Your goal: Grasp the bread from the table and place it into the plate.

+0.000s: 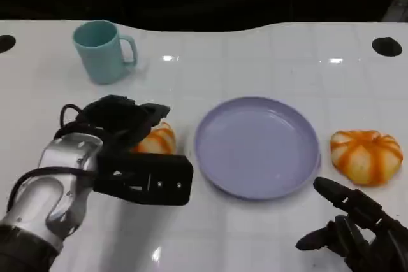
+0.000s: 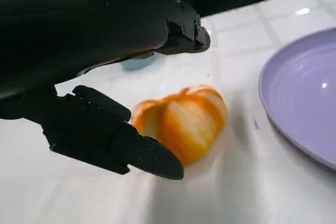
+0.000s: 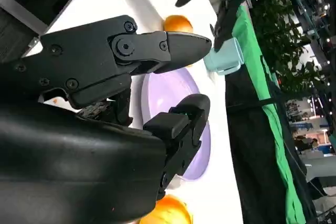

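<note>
Nearest the camera, the left hand (image 1: 124,122) hovered over a bread (image 1: 155,139) on the table (image 1: 255,234), fingers (image 2: 126,150) spread around it, not clamped. That bread lay just left of the plate (image 1: 257,146). Well right, the right hand (image 1: 357,227) hovered with fingers apart, near another bread (image 1: 366,156).

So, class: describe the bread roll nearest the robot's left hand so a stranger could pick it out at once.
Start at the lilac plate in the middle of the white table. Just off the rim on the teal mug's side sits an orange-and-white striped bread roll, with the left hand reaching over it. Its twin lies past the opposite rim, with no hand over it.
</note>
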Motion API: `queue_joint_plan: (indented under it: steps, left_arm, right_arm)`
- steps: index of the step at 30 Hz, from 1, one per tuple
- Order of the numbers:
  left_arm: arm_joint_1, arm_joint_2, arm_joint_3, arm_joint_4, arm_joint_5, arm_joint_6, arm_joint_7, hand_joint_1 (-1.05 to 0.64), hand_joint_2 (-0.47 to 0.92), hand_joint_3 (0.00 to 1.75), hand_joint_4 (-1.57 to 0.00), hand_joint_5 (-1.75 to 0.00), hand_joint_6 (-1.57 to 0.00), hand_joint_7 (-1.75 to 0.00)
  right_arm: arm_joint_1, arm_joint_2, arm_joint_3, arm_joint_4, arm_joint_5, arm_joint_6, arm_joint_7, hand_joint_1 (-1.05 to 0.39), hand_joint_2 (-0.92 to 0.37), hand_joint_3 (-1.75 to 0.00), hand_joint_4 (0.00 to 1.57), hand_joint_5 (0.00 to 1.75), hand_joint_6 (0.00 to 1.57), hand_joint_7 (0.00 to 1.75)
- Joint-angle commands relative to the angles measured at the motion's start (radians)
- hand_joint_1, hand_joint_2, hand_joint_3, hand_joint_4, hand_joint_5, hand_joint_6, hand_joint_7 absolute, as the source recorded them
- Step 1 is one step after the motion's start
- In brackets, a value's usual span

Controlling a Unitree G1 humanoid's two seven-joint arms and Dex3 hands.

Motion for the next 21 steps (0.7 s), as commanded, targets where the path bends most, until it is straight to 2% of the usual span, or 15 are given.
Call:
queue_joint_plan:
  steps: [1,5,8,21]
  left_arm:
    - [-0.026,0.017,-0.014,0.016,-0.011,0.013,0.005,-0.45,0.79,0.01,-0.04,-0.14,-0.16,0.00]
    - [-0.149,-0.087,-0.057,0.409,-0.040,-0.020,0.124,-0.52,0.75,0.00,-0.13,-0.15,-0.23,-0.02]
    - [-0.195,-0.109,-0.074,0.526,-0.060,-0.042,0.170,-0.52,0.75,0.00,-0.15,-0.14,-0.24,-0.02]
    - [-0.242,-0.112,-0.116,0.624,-0.106,-0.075,0.225,-0.52,0.75,0.00,-0.18,-0.09,-0.25,0.00]
  right_arm:
    - [0.002,-0.015,-0.003,-0.011,-0.003,-0.008,0.000,-0.74,-0.92,-0.35,0.72,1.10,0.99,0.24]
    - [0.014,-0.017,-0.002,-0.024,-0.008,-0.007,-0.004,-0.75,-0.92,-0.35,0.71,1.11,0.98,0.24]
    - [0.017,-0.017,-0.002,-0.029,-0.009,-0.004,-0.005,-0.75,-0.92,-0.35,0.70,1.11,0.98,0.24]
    - [0.017,-0.015,-0.003,-0.031,-0.011,-0.002,-0.005,-0.75,-0.92,-0.34,0.69,1.12,0.98,0.24]
